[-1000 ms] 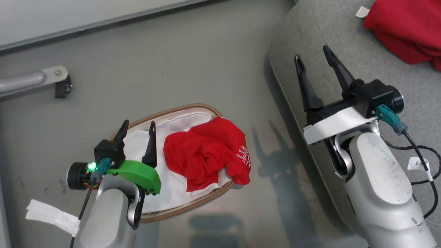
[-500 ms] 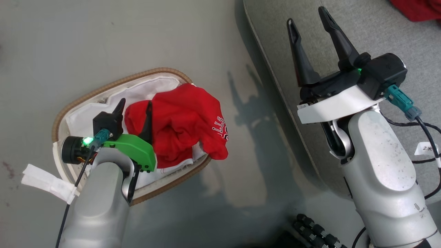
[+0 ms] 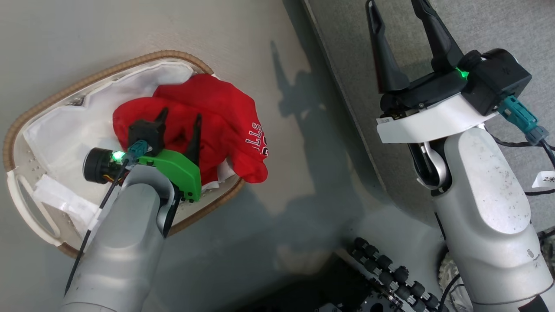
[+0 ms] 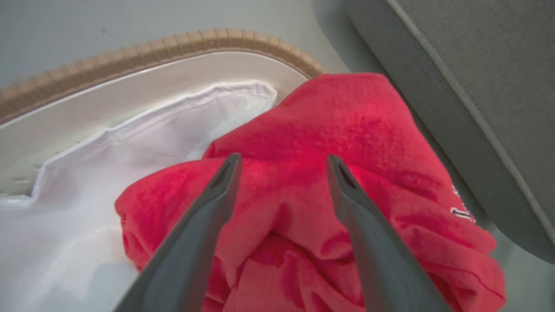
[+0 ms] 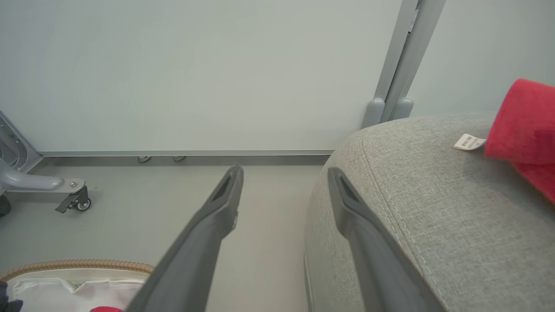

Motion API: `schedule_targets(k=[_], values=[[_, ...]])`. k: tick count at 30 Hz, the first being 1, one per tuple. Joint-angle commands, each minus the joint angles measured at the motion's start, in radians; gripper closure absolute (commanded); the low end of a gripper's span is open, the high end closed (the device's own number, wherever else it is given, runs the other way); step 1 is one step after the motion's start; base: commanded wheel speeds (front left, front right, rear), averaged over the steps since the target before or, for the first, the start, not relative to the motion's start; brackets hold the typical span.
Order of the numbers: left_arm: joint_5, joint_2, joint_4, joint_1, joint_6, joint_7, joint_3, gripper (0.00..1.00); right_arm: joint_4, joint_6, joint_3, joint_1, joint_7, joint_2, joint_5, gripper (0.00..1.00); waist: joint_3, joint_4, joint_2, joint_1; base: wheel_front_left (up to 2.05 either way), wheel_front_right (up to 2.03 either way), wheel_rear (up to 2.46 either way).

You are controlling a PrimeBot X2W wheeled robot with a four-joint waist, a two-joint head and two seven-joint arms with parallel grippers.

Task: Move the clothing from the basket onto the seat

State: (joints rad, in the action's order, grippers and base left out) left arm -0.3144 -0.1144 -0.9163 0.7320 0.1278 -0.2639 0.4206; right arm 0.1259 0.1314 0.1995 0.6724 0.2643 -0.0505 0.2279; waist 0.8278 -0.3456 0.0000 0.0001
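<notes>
— Head view: where is the clothing (image 3: pixel 225 104)?
— In the basket (image 3: pixel 108 77), at its edge toward the seat (image 3: pixel 477 26), under the left hand (image 3: pixel 181 113), wide and empty.
— Left wrist view?
— Red fabric straight ahead between its fingers (image 4: pixel 195 242).
— Right wrist view?
— Right hand (image 5: pixel 285 170), wide, empty, beside the seat's edge; farther away.

Head camera: high up, looks down at floor (image 3: pixel 86 34). Basket (image 3: pixel 26 173) on left, seat (image 3: pixel 342 39) on right, both quite near.

Left wrist camera: very close. Looks down along left gripper (image 4: pixel 284 156) onto red clothing (image 4: pixel 347 121) in basket. Seat edge at far right.

Right wrist camera: low down. Looks flat along right gripper (image 5: pixel 285 169), across floor to far wall (image 5: pixel 195 73). Seat near on right, basket rim in bottom left corner.

Shared: basket rim and seat edge in all three views. Red clothing in basket in head and left wrist views.
</notes>
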Motion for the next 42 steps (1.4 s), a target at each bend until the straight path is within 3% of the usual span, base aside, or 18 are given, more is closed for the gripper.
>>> schedule_targets(k=[1,15,16,17,18,27,42], values=[[-0.017,-0.012,-0.013,0.024,0.004,-0.001,0.021,0.00,-0.006,-0.001,0.002,0.013,0.000,-0.002,0.003,0.00,0.031,-0.020,0.0000,-0.0001,0.00,0.00,0.00],[-0.108,-0.032,-0.236,0.118,0.004,0.001,0.177,0.00,-0.021,-0.001,0.010,0.028,0.000,-0.002,-0.005,0.00,0.072,-0.031,0.0000,-0.0001,0.00,0.00,0.00],[-0.117,-0.029,-0.251,0.123,0.004,0.006,0.184,0.35,-0.021,-0.001,0.010,0.029,0.000,-0.002,-0.006,0.00,0.074,-0.031,0.0000,-0.0001,0.00,0.00,0.00],[-0.118,-0.028,-0.260,0.128,0.004,0.007,0.193,0.55,-0.020,-0.001,0.011,0.029,0.000,-0.002,-0.006,0.00,0.075,-0.030,0.0000,-0.0001,0.00,0.00,0.00],[-0.125,-0.028,-0.275,0.135,0.004,0.010,0.199,1.00,-0.019,-0.001,0.012,0.029,0.000,-0.002,-0.006,0.00,0.076,-0.029,0.0000,-0.0001,0.00,0.00,0.00],[-0.180,0.000,-0.295,0.128,0.004,0.002,0.228,1.00,0.003,-0.001,0.000,0.028,0.000,-0.002,-0.018,0.00,0.032,-0.002,0.0000,-0.0001,0.00,0.00,0.00],[-0.207,0.022,-0.159,-0.012,0.004,-0.001,0.169,1.00,0.083,-0.001,-0.005,-0.045,0.000,-0.003,-0.061,0.00,-0.199,0.079,0.0000,-0.0001,0.00,0.00,0.00]])
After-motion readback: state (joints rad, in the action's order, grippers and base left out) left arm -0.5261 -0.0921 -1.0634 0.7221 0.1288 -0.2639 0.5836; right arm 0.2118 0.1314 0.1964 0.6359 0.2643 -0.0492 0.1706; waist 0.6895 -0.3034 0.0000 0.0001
